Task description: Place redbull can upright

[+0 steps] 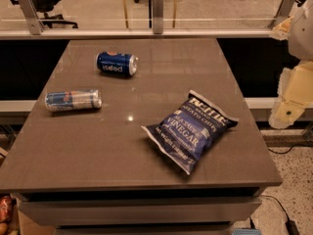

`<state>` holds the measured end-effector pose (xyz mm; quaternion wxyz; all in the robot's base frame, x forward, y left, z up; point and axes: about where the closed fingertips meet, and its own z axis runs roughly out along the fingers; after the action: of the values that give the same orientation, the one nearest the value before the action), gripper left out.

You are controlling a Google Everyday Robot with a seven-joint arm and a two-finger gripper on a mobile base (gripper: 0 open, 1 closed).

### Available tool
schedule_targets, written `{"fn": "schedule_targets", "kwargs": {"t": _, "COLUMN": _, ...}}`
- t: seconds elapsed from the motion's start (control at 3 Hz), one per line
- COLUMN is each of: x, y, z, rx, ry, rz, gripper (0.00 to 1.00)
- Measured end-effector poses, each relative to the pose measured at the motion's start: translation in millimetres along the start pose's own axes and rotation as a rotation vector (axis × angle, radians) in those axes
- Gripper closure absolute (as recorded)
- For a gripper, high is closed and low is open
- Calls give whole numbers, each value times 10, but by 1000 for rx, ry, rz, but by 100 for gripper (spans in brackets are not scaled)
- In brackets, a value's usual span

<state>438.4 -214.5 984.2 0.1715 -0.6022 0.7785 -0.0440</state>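
The redbull can [73, 100] lies on its side near the left edge of the brown table [122, 151], its silver top pointing right. It is slim, silver and blue with small red markings. My gripper [289, 106] hangs at the right edge of the view, off the table's right side and far from the can. It holds nothing that I can see.
A shorter dark blue can [117, 63] lies on its side at the back left of the table. A blue chip bag [190, 129] lies right of centre. A glass railing [156, 13] runs behind the table. A cable [286, 219] lies on the floor at lower right.
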Motion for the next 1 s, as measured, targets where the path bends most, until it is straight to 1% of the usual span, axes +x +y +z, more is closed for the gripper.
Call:
{"fn": "schedule_targets", "kwargs": {"t": 0.33, "x": 0, "y": 0, "z": 0, "rx": 0, "ry": 0, "rz": 0, "gripper": 0}}
{"fn": "schedule_targets", "kwargs": {"t": 0.67, "x": -64, "y": -62, "z": -15, "rx": -10, "ry": -33, "rz": 0, "gripper": 0}}
{"fn": "schedule_targets", "kwargs": {"t": 1.0, "x": -181, "y": -132, "z": -6, "rx": -27, "ry": -60, "rz": -13, "gripper": 0}}
